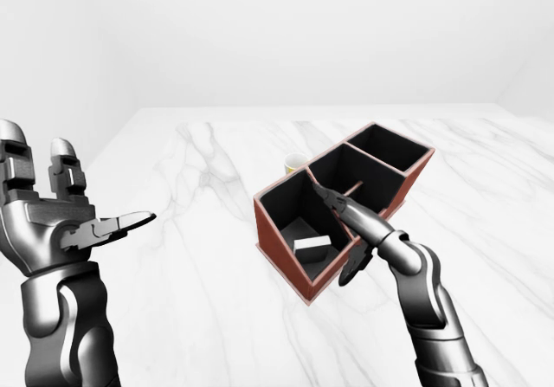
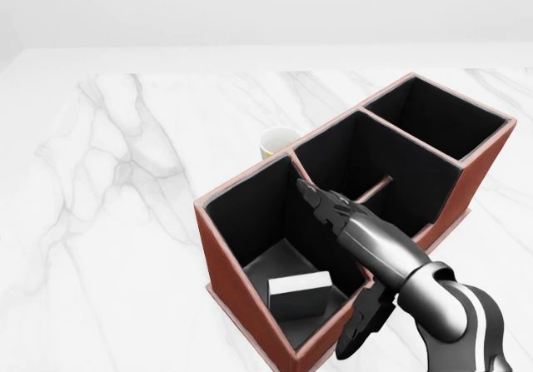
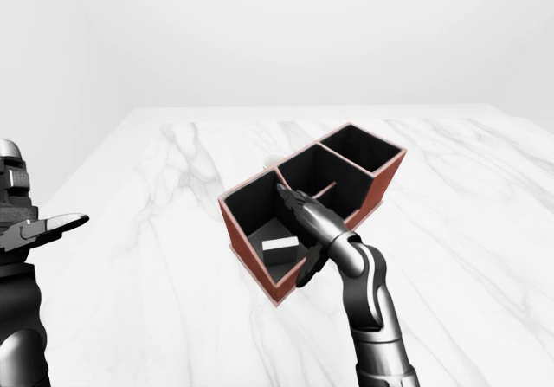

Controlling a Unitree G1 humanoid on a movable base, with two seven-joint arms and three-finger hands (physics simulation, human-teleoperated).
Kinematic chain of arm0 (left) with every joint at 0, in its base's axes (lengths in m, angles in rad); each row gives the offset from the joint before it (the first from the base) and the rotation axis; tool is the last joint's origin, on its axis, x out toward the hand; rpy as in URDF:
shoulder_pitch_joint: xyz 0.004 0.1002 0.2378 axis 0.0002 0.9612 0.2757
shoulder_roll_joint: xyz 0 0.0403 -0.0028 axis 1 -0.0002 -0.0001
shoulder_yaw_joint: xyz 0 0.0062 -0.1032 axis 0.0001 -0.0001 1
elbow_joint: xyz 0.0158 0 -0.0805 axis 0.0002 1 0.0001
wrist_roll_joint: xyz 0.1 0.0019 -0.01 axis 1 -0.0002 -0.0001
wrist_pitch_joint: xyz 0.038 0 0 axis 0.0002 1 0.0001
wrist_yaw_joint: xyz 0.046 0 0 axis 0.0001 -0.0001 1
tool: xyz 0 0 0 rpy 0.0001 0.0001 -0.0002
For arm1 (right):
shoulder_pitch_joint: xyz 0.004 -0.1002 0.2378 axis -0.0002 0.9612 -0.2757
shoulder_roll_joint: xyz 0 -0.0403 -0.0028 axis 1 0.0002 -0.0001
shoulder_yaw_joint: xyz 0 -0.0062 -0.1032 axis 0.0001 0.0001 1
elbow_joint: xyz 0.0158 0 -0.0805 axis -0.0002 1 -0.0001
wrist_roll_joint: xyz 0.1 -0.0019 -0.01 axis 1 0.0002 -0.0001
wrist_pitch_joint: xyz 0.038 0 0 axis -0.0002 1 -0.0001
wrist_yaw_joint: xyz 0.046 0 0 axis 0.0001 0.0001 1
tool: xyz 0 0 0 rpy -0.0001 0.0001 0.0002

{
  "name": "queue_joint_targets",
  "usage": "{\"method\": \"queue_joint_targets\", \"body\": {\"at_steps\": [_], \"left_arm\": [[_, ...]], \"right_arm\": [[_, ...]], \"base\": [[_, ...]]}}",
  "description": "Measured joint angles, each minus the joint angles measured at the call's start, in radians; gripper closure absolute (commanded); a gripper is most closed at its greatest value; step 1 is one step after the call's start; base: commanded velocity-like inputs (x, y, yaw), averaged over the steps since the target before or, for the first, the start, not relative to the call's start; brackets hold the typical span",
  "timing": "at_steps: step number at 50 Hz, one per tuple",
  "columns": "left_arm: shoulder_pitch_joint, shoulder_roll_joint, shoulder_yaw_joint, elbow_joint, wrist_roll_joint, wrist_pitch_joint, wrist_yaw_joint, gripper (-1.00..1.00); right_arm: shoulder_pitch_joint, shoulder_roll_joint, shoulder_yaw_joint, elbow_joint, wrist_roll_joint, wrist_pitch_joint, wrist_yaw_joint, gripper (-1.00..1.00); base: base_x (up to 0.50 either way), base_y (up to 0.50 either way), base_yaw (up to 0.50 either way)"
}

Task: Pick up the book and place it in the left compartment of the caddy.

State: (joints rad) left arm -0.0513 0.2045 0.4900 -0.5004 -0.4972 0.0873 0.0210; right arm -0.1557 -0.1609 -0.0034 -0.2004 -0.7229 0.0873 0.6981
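Observation:
The book (image 2: 300, 293), grey with a white page edge, lies on the floor of the left compartment of the red-brown caddy (image 2: 241, 180). My right hand (image 2: 333, 264) hovers open over that compartment, fingers (image 2: 325, 205) stretched out above the divider and thumb hanging outside the near wall. It holds nothing and is apart from the book. My left hand (image 1: 86, 188) is raised at the left of the left-eye view, open and empty, far from the caddy.
A small white cup (image 2: 277, 142) with yellow on its outside stands against the caddy's upper-left wall. The caddy's middle compartment (image 2: 375, 168) and right compartment (image 2: 433, 114) are dark inside. The white marble table (image 2: 125, 181) stretches to the left.

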Motion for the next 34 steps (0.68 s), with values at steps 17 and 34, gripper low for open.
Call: {"method": "queue_joint_targets", "body": {"at_steps": [17, 34], "left_arm": [[-0.001, -0.001, -0.003, 0.01, 0.005, 0.0, -0.003, -1.0], [0.001, 0.0, 0.001, 0.001, -0.002, 0.0, -0.001, -1.0]], "right_arm": [[-0.036, -0.026, 0.025, -0.295, -0.028, 0.0, 0.0, -1.0], [-0.134, -0.152, 0.08, -0.621, -0.104, 0.0, 0.0, -1.0]], "base": [[0.0, 0.0, 0.0], [0.0, 0.0, 0.0]]}}
